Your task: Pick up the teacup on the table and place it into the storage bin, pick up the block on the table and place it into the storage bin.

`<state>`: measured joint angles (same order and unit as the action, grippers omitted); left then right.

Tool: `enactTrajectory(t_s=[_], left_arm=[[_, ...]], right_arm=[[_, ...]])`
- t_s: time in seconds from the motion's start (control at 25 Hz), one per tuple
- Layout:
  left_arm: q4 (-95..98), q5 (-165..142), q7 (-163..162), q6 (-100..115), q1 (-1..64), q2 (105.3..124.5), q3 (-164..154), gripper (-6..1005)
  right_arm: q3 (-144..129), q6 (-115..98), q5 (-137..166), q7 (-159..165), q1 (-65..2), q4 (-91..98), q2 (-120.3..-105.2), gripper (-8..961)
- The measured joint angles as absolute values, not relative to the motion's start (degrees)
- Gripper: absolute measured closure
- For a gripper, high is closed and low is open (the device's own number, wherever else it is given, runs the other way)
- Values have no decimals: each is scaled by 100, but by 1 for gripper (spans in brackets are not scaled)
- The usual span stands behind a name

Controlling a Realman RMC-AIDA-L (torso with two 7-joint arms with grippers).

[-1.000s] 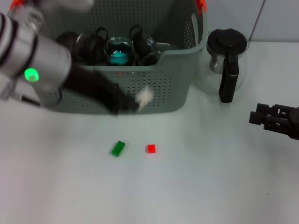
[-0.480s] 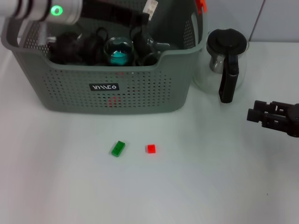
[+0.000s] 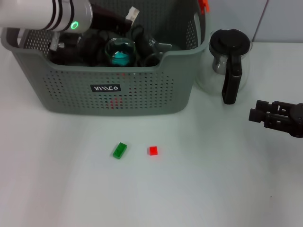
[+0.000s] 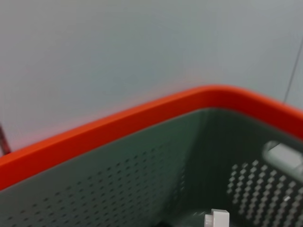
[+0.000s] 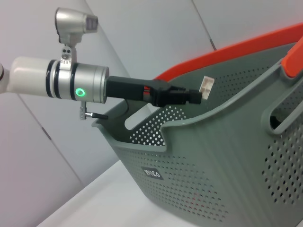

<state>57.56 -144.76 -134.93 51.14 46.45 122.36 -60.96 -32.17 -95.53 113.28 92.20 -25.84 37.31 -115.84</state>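
**A:** Head view?

**B:** My left hand point(image 3: 134, 13) hovers over the storage bin point(image 3: 142, 90), carrying a small white block point(image 3: 132, 12). Green block point(image 3: 120, 150) and red block point(image 3: 153, 151) lie on the desk point(image 3: 213, 189) at 6 o'clock of the bin. Right hand point(image 3: 258, 115) idles at 3 o'clock; grip unclear.

**A:** Left wrist?

**B:** The bin's wall and rim, and the white block.

**A:** Right wrist?

**B:** It confirms the left hand pinching the block. I judge the blocks light, rigid, slippery: grasp across flat sides.

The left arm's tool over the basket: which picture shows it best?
The right wrist view: the left tool shows side-on above the storage bin. The head view catches it from above; the left wrist view shows the bin's wall, its rim and the white block.
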Motion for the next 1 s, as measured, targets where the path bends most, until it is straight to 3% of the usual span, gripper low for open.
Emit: enactTrajectory(t_s=[0.72,0.92,1.0], left_arm=[[5398,-15730,-14233,5229,5160,12320,-6221,785],[6433,-15338,-14235,5735,4677,12445,-6203,775],[7171,-14688,-14158,6108,4225,12437,-6287,695]], right_arm=[[-3217,-9536,11329,9219,-2601,3728,-11559,347],[-3195,-9557,11329,9219,-2594,3726,-11557,347],[-3192,-9556,11329,9219,-2593,3727,-11557,347]])
